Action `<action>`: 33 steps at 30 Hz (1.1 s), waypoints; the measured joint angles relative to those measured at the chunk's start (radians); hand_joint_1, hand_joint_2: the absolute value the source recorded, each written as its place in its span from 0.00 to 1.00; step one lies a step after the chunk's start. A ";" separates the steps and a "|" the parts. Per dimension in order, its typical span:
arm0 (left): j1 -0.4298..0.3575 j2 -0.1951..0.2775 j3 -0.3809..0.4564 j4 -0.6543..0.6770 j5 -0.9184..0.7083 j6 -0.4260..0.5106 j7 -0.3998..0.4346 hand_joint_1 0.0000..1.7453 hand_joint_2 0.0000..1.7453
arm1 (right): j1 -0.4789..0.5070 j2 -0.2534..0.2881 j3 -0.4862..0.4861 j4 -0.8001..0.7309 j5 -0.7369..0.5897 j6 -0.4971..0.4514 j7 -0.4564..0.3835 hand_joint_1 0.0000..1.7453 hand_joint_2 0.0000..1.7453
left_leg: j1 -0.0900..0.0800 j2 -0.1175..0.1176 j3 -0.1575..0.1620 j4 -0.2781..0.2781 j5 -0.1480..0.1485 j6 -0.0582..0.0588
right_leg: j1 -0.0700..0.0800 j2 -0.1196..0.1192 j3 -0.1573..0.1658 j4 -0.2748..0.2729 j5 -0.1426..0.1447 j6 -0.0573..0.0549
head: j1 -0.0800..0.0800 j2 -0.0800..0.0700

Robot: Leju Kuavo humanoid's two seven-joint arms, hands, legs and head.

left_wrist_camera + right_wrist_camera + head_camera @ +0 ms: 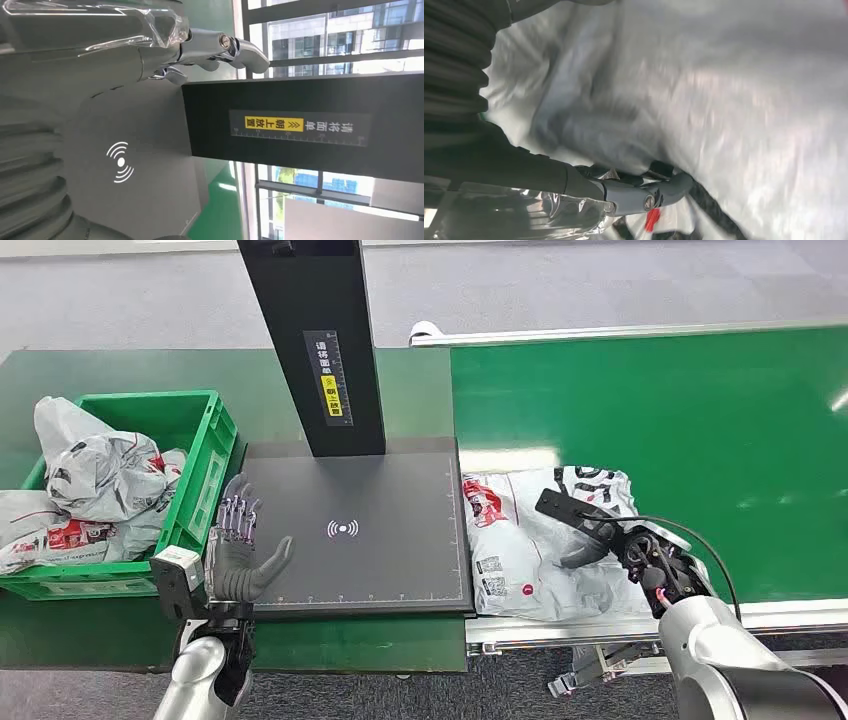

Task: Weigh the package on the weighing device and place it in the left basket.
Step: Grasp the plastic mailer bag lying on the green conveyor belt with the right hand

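A grey-white plastic package [520,540] with red and black print lies on the green belt, just right of the black scale platform [380,560]. My right hand [592,528] rests on top of the package, its fingers stretched flat and the thumb apart. In the right wrist view, blurred, the fingers [649,192] lie against the crumpled package [724,100]. My left hand [240,550] stands open and upright at the scale's left edge, holding nothing. The left wrist view shows its fingers [220,47] over the scale platform [145,115]. The green left basket [205,480] holds several similar packages.
A tall black post [320,350] with a yellow label rises from the back of the scale, seen also as the post [300,125] in the left wrist view. The green conveyor belt [680,410] stretches to the right. A dark green tabletop [100,370] lies behind the basket.
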 joint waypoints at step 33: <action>0.092 -0.008 0.032 -0.064 0.007 0.034 0.035 0.00 1.00 | -0.051 0.032 0.150 -0.015 -0.021 -0.430 0.035 1.00 1.00 | 0.000 0.000 0.001 0.000 0.000 0.000 | 0.000 0.000 0.002 0.000 0.000 0.000 | 0.000 0.000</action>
